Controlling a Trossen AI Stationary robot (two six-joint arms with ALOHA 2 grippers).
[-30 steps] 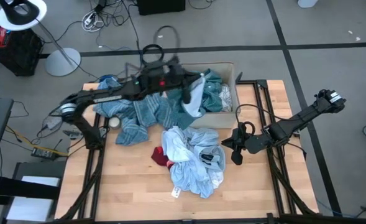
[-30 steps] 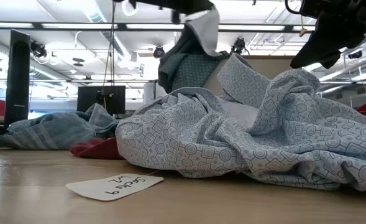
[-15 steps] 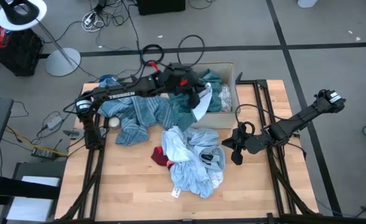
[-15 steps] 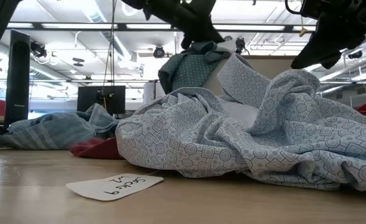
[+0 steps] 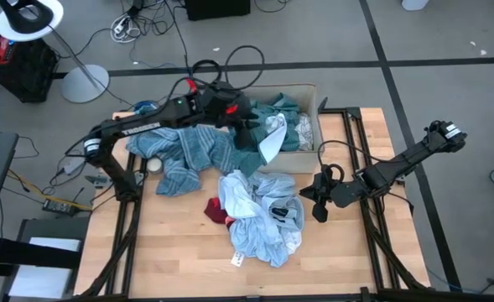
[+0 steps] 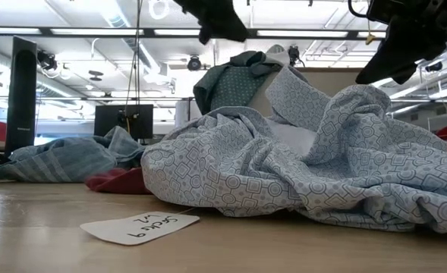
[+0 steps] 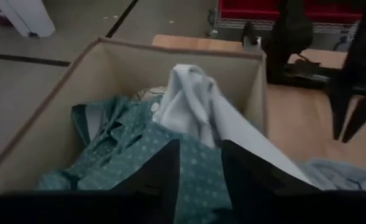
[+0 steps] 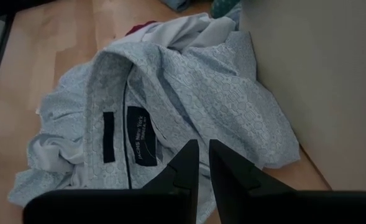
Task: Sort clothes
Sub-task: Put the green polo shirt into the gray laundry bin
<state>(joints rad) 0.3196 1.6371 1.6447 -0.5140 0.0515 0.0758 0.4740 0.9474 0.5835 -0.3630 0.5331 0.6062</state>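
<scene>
The teal shirt (image 5: 248, 144) with its white lining (image 5: 272, 138) lies draped over the near wall of the beige box (image 5: 314, 92); it also shows in the left wrist view (image 7: 133, 143) and the low view (image 6: 234, 80). My left gripper (image 5: 247, 122) hovers open and empty just above it (image 7: 199, 174), apart from it in the low view (image 6: 219, 23). The pale blue patterned shirt (image 5: 255, 214) lies heaped on the table. My right gripper (image 5: 317, 205) waits shut beside it, above its collar (image 8: 203, 158). The blue striped cloth (image 5: 184, 155) lies at the left, and a red piece (image 5: 215, 211) lies by the pale shirt.
A white-grey patterned cloth (image 5: 304, 130) lies inside the box at its right end. A paper tag (image 6: 140, 226) lies on the table in front of the pale shirt. The box wall (image 8: 307, 62) stands close to my right gripper. Bare wood shows along the table's near edge.
My left gripper has carried the lifted teal shirt toward the table's right and down onto the box, let it go, then drawn back up and toward the left. The shirt now rests over the box's near wall, with its white lining hanging outside.
</scene>
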